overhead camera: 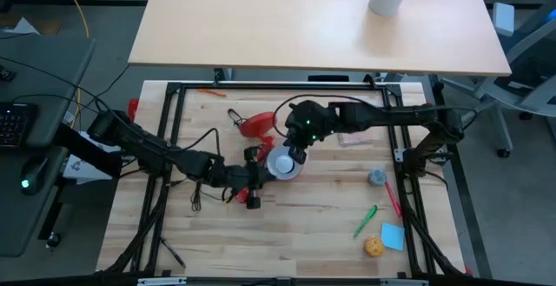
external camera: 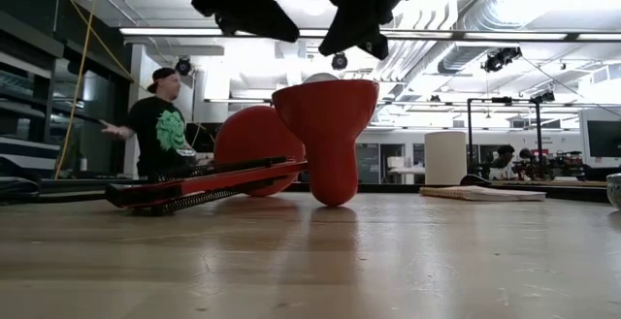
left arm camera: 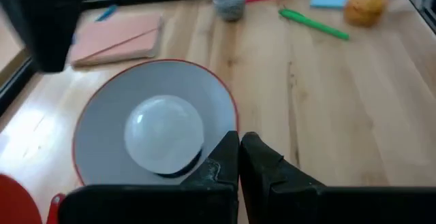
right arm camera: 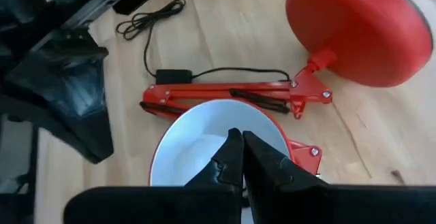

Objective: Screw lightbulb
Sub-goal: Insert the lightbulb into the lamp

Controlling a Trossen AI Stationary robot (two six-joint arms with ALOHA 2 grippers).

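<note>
A red desk lamp lies on the table, its round base (overhead camera: 255, 125) toward the far side. Its shade (overhead camera: 284, 165) opens upward, white inside (left arm camera: 102, 135). The small white lightbulb (left arm camera: 164, 133) stands in the middle of the shade, and its screw base is hidden. In the low view its top (external camera: 320, 76) just shows above the shade's rim (external camera: 325, 86). My left gripper (left arm camera: 238, 149) is shut beside the shade's rim. My right gripper (right arm camera: 240, 142) is shut just above the shade. In the low view both hang clear of it.
The lamp's black cord (right arm camera: 146, 20) lies on the table's left part. A pink pad (left arm camera: 116, 37), a grey-blue lump (overhead camera: 376, 176), a green pen (overhead camera: 365, 221), a red pen (overhead camera: 393, 199), a blue note (overhead camera: 392, 236) and a yellow ball (overhead camera: 373, 247) lie to the right. A person (external camera: 160, 130) stands beyond the table.
</note>
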